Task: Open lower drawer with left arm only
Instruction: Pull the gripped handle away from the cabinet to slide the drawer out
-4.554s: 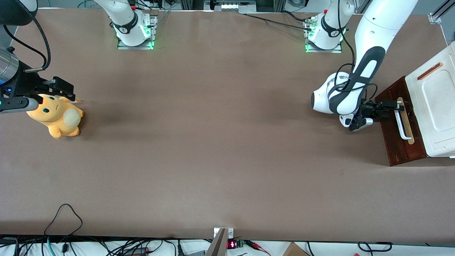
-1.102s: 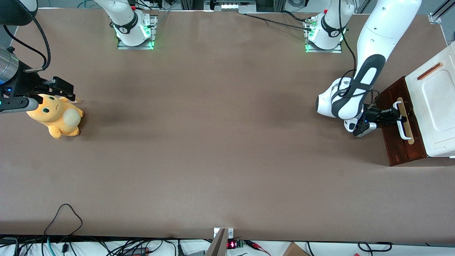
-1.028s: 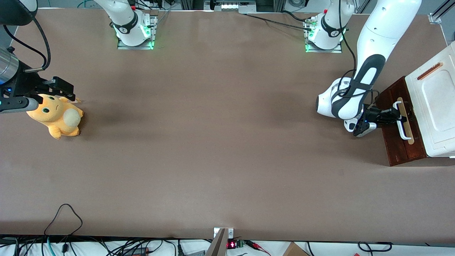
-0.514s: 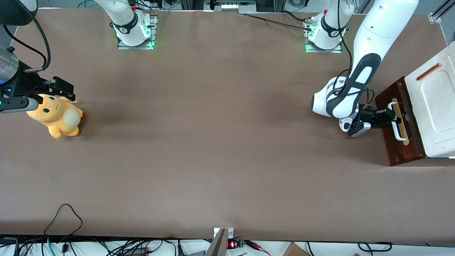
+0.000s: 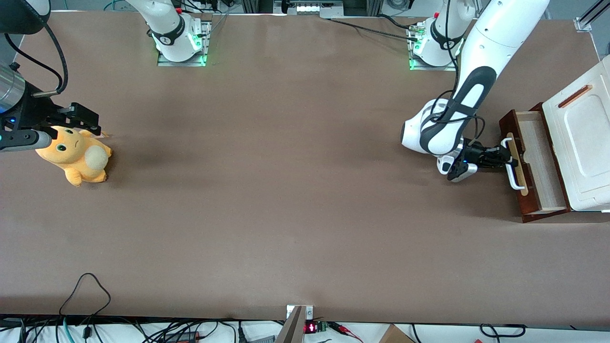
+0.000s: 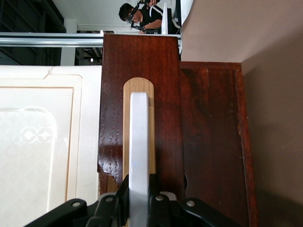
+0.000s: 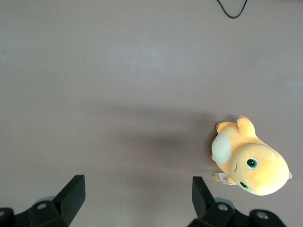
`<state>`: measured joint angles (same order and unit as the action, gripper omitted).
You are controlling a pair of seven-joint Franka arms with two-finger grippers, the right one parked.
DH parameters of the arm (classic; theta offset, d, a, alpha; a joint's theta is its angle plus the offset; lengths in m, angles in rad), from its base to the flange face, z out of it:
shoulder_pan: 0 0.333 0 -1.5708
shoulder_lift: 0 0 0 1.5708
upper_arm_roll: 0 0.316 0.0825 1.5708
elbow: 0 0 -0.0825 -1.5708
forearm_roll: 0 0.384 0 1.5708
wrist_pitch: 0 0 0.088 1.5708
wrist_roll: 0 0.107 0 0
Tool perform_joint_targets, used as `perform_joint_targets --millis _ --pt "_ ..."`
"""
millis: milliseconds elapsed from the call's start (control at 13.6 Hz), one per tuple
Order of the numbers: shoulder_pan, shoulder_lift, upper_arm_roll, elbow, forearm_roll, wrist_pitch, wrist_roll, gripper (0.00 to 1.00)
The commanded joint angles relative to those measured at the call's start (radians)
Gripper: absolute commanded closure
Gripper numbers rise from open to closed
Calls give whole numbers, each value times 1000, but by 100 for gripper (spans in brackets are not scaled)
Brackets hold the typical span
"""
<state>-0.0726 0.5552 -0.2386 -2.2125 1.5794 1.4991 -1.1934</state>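
Reddish-brown wood fronted the lower drawer (image 5: 532, 159), which stood pulled partly out from under the white cabinet (image 5: 580, 143) at the working arm's end of the tabletop (image 5: 286, 190), its pale interior exposed. At the drawer front, the left arm's (image 5: 481, 71) hand (image 5: 500, 156) was clamped on the white loop handle (image 6: 138, 156), fingers (image 6: 154, 201) pressed against both sides of the bar.

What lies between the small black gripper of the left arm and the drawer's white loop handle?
Nothing: in the left wrist view, the black gripper is shut on the white loop handle of the pulled-out lower drawer.
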Motion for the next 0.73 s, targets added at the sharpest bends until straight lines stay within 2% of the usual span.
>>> perform_joint_targets --millis 0,441,588,661 --pt "-33 5 -27 37 -4 35 54 99" --pt "-45 6 -68 65 -65 29 55 97" --pt "-44 6 -68 62 -67 30 57 92" --pt "-44 6 -68 60 -68 29 55 78"
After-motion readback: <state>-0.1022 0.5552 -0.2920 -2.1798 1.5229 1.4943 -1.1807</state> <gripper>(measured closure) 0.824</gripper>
